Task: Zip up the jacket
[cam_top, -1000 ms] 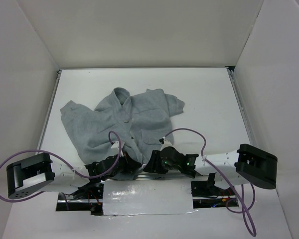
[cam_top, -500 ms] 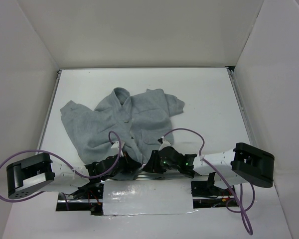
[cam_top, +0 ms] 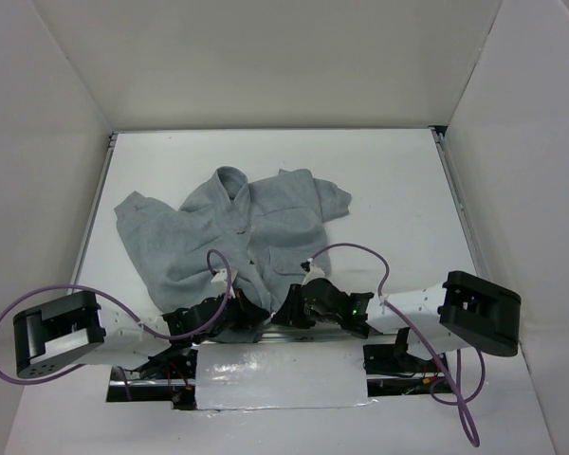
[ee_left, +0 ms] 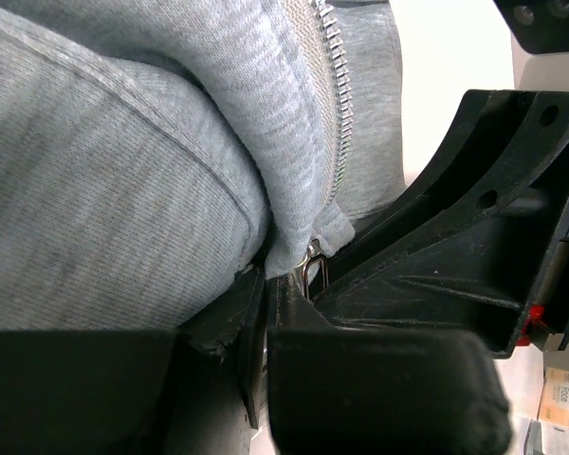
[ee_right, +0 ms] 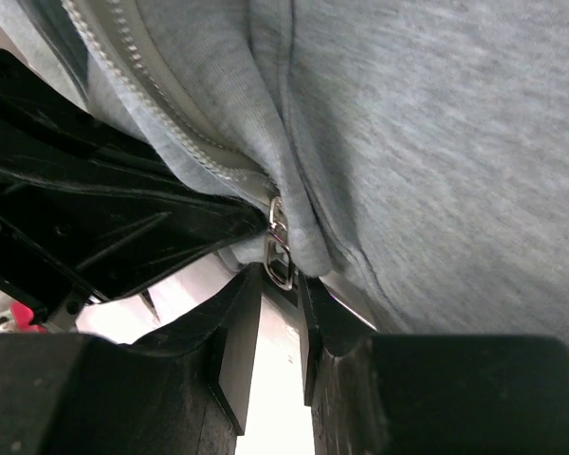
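The light-grey jacket (cam_top: 270, 223) lies open on the white table, collar at the far side and bottom hem toward the arms. Both grippers meet at that hem. My left gripper (ee_left: 266, 280) is shut on the jacket's hem beside the bottom end of the pale zipper (ee_left: 339, 104); a metal pull tab (ee_left: 313, 270) hangs right next to its tip. My right gripper (ee_right: 277, 284) stands narrowly open, its fingertips on either side of the metal zipper pull (ee_right: 279, 248) below the zipper teeth (ee_right: 142, 81). In the top view, the left gripper (cam_top: 256, 318) and the right gripper (cam_top: 294, 311) are almost touching.
White walls enclose the table (cam_top: 398, 190) on three sides. A silver strip (cam_top: 280, 379) runs between the arm bases at the near edge. Purple cables (cam_top: 360, 251) loop over both arms. One sleeve (cam_top: 137, 223) spreads out to the left.
The right arm's elbow has shifted slightly left, and its gripper has edged closer to the hem. The left arm and the jacket have stayed in place.
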Robot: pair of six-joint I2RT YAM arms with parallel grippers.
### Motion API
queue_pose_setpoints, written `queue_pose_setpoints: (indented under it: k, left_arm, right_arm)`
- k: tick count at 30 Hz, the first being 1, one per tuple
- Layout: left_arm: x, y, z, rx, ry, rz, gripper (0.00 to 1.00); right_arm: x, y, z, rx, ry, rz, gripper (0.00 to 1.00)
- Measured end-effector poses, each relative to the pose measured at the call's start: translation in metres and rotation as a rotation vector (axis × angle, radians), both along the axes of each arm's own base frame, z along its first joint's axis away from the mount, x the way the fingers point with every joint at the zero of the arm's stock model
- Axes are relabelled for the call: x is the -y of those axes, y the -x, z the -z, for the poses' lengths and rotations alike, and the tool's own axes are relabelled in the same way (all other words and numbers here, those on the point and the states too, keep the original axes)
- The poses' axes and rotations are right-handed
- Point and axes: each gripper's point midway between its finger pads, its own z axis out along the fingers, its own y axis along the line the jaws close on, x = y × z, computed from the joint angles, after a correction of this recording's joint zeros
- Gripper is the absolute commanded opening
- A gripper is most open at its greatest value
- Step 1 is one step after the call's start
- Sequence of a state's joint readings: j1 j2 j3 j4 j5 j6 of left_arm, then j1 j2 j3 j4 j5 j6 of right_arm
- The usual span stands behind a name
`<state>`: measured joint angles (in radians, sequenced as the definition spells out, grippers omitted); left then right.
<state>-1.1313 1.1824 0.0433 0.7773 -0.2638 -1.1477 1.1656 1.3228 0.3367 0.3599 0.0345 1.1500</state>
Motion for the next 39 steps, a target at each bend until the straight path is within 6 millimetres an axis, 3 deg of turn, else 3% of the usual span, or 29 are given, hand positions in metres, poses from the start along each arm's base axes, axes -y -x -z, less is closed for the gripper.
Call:
queue_pose_setpoints:
  k: [8,13,19,28,39]
  left_arm:
    - [0.000,0.000,0.000,0.000,0.000,0.000,0.00]
    - [0.000,0.000,0.001,-0.001,-0.002,0.001,0.00]
    - [0.000,0.000,0.001,-0.001,-0.002,0.001,0.00]
    - [0.001,0.001,0.002,-0.003,-0.002,0.005,0.00]
    - [0.002,0.001,0.001,-0.001,0.002,0.007,0.00]
  right_arm:
    - [-0.002,-0.002,-0.002,-0.002,-0.006,0.012,0.24]
    - [-0.001,-0.002,-0.002,-0.005,-0.005,0.015,0.15]
    - [-0.001,-0.002,-0.004,-0.007,-0.010,0.017,0.14]
    - [0.002,0.000,-0.008,-0.021,0.003,0.023,0.00]
    - [-0.005,-0.001,-0.019,-0.073,0.027,0.043,0.00]
